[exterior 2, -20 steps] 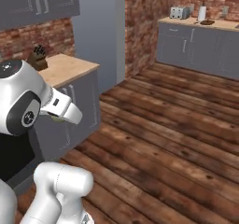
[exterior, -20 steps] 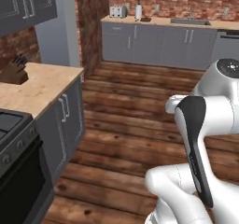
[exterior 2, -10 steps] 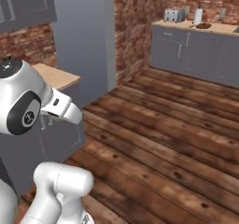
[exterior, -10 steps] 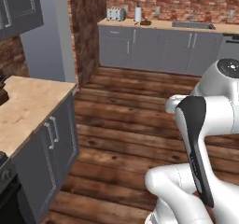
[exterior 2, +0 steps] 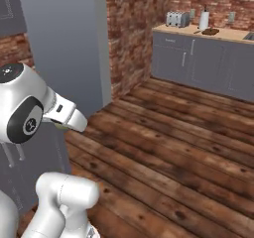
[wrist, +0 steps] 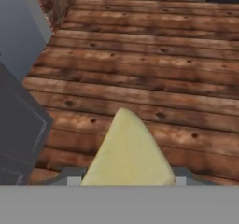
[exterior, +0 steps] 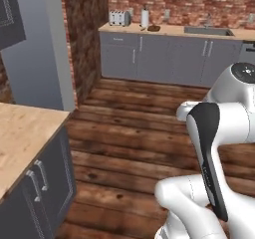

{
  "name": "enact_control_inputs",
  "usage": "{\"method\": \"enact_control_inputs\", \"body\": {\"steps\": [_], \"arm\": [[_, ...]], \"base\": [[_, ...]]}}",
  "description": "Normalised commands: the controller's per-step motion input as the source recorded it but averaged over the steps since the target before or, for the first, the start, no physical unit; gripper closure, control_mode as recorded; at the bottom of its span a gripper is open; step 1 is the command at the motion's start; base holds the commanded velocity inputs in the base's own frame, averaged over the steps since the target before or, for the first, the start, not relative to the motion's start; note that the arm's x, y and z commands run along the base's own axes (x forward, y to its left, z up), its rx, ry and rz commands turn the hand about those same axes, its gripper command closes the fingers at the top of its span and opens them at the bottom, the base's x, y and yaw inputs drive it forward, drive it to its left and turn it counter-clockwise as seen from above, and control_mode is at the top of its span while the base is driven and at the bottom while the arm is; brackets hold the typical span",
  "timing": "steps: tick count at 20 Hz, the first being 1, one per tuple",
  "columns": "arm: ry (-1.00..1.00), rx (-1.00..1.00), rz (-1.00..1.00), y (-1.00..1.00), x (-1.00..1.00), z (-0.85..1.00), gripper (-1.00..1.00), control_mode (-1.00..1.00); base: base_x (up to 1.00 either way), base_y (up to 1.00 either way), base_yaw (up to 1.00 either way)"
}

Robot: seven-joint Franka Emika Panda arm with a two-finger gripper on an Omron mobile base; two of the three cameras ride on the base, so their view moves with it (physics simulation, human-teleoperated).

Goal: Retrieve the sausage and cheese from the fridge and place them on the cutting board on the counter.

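Note:
A pale yellow wedge of cheese (wrist: 127,153) sits between my gripper (wrist: 125,176) fingers, and the gripper is shut on it above the wooden floor. In the right base view my gripper (exterior 2: 67,119) hangs at the left, in front of the tall slate blue-grey fridge (exterior 2: 64,48), with a sliver of cheese (exterior 2: 60,127) under the hand. The fridge (exterior: 35,44) side stands at the upper left of the left base view. The light wooden counter (exterior: 20,143) over grey cabinet doors lies at the lower left. The sausage is out of view and the cutting board is on the far counter.
A brick pillar (exterior: 82,39) stands beside the fridge. A far counter (exterior: 169,30) on grey cabinets carries a toaster (exterior: 118,18) and a paper towel roll (exterior: 145,18). Dark plank floor (exterior: 134,128) stretches between. A grey cabinet door (wrist: 18,129) is close on the hand view's left.
The whole picture has shifted as the base drove: the stove and knife block have slid out at the left, while the fridge side and far kitchen loom larger. The cheese stays gripped.

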Motion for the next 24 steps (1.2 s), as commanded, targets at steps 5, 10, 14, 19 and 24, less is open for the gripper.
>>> {"method": "enact_control_inputs", "body": {"steps": [5, 10, 14, 19, 24], "arm": [[0.0, 0.0, 0.0, 0.0, 0.0, 0.0, 1.0, 1.0], [0.0, 0.0, 0.0, 0.0, 0.0, 0.0, 1.0, 1.0], [0.0, 0.0, 0.0, 0.0, 0.0, 0.0, 1.0, 1.0], [0.0, 0.0, 0.0, 0.0, 0.0, 0.0, 1.0, 1.0], [0.0, 0.0, 0.0, 0.0, 0.0, 0.0, 1.0, 1.0]], "base": [[1.0, 0.0, -0.05], [1.0, 0.0, -0.05], [1.0, 0.0, -0.08], [1.0, 0.0, -0.11], [1.0, 0.21, -0.16]]}}
